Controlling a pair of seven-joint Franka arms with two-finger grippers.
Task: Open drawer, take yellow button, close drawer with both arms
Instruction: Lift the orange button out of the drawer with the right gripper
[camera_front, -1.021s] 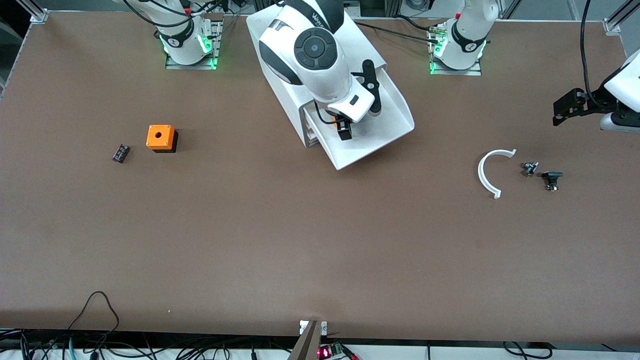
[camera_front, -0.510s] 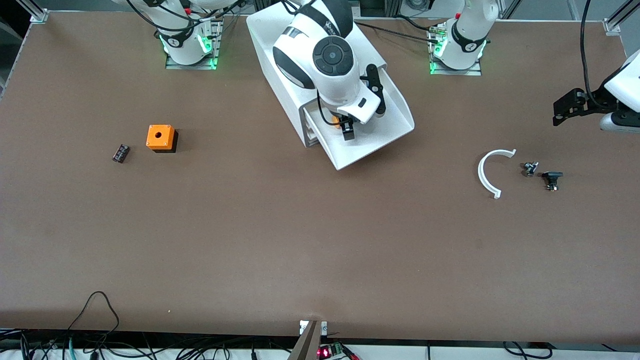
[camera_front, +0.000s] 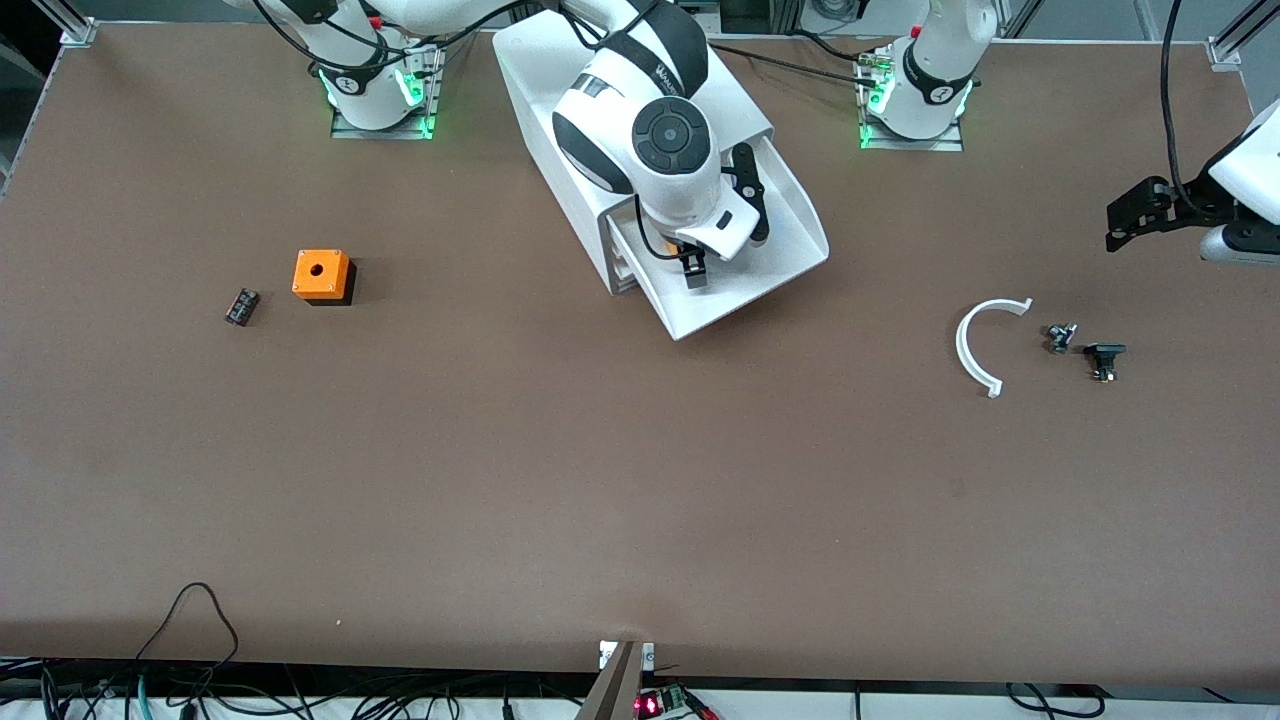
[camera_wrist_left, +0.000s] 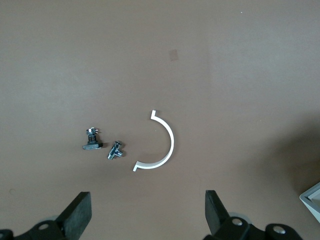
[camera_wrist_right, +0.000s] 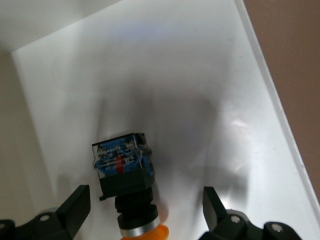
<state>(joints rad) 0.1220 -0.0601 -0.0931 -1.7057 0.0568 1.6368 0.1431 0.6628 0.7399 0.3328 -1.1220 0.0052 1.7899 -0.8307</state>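
The drawer (camera_front: 770, 255), the top tray of the white cabinet (camera_front: 560, 80), is pulled out. My right gripper (camera_front: 692, 268) is down inside it, open, with its fingers on either side of the button. The button (camera_wrist_right: 126, 185) lies on the drawer floor (camera_wrist_right: 200, 100) in the right wrist view, black body with an orange cap, between the open fingers (camera_wrist_right: 75, 207) and untouched. In the front view only a sliver of orange shows by the gripper. My left gripper (camera_front: 1125, 218) is open, up in the air at the left arm's end of the table, waiting.
An orange cube with a hole (camera_front: 321, 276) and a small dark ribbed block (camera_front: 241, 306) lie toward the right arm's end. A white curved strip (camera_front: 975, 345) and two small dark parts (camera_front: 1060, 337) (camera_front: 1103, 357) lie under my left gripper, also in the left wrist view (camera_wrist_left: 162, 145).
My right gripper has moved lower into the open drawer and settled around the button. The left arm has not moved.
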